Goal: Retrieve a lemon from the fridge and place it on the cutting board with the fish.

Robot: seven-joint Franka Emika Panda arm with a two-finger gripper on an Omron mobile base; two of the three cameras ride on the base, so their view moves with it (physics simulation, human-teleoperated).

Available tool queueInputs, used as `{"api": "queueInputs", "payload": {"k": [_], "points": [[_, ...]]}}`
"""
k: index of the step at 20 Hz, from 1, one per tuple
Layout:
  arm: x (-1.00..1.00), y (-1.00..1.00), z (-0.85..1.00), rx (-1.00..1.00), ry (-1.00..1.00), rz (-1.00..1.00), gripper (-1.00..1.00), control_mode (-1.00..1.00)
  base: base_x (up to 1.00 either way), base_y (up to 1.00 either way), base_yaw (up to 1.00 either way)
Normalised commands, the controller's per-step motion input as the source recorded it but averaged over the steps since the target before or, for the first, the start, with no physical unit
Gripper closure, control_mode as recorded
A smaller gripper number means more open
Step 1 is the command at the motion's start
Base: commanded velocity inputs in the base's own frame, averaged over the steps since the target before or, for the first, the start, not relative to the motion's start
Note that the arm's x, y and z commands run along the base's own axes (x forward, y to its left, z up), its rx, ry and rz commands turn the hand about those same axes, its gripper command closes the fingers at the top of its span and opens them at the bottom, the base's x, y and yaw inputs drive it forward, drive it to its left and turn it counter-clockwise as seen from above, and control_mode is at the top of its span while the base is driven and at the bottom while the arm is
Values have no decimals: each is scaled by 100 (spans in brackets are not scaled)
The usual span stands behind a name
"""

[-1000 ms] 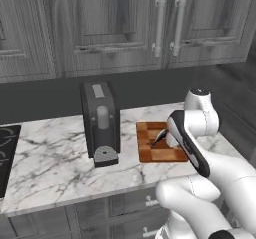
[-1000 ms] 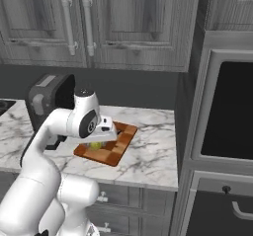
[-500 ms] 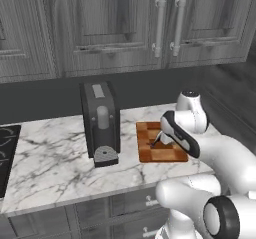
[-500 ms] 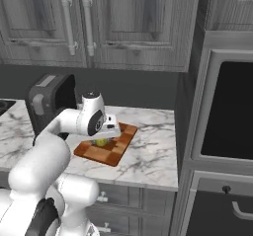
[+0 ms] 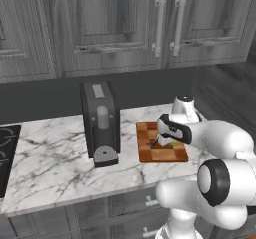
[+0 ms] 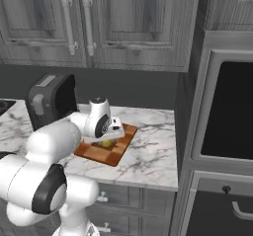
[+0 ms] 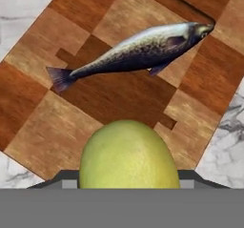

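My gripper (image 6: 106,141) is shut on the lemon (image 7: 128,150), a dull yellow-green fruit that sits between the jaws at the bottom of the hand view. It hovers low over the reddish-brown cutting board (image 7: 38,141), above the half nearer the robot. A silvery fish (image 7: 138,48) lies across the board just beyond the lemon. From the right base view the lemon (image 6: 105,143) shows under the white hand, close above the cutting board (image 6: 118,153). In the left base view the gripper (image 5: 155,144) is over the board (image 5: 165,154). The fridge is out of view.
A black coffee machine (image 5: 101,123) stands on the white marbled counter (image 5: 50,158) just left of the board. Grey wood-grain cupboards (image 5: 125,28) hang above. A dark built-in appliance (image 6: 227,111) fills the wall to the right of the counter's end.
The hand has come down closer to the board and the arm's elbow has risen. The lemon stays in the jaws; board and fish have not moved.
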Motion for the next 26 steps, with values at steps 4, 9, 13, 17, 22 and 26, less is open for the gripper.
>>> {"api": "queueInputs", "payload": {"k": [4,9,13,17,22,26], "points": [[42,-14,-34,0,0,7,100,-100,0,0,0],[37,-3,-28,0,0,4,100,-100,0,0,0],[24,0,-11,0,0,1,100,-100,0,0,0],[2,0,-9,0,5,0,100,-100,0,0,0],[0,0,-19,0,9,1,100,-100,0,0,0],[0,0,-22,0,8,1,-100,-100,0,0,0]]}}
